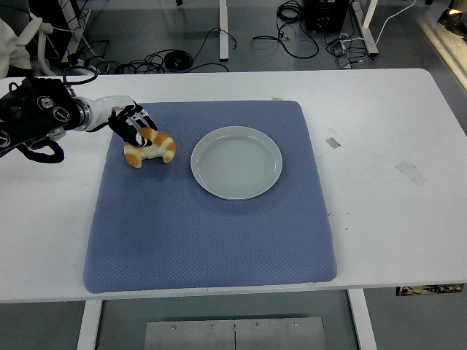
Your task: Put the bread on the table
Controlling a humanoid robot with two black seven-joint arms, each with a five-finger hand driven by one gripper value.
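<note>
The fingers (135,125) of the left hand (130,124) curl over the top of the one piece of bread (150,148), grasping it. The bread, golden with pale patches, sits low over the far left part of the single blue mat (211,240), left of the one pale round plate (236,162) and apart from it. Whether it touches the mat cannot be told. The mat lies on the white table (387,189). One arm is in view, entering from the left edge.
</note>
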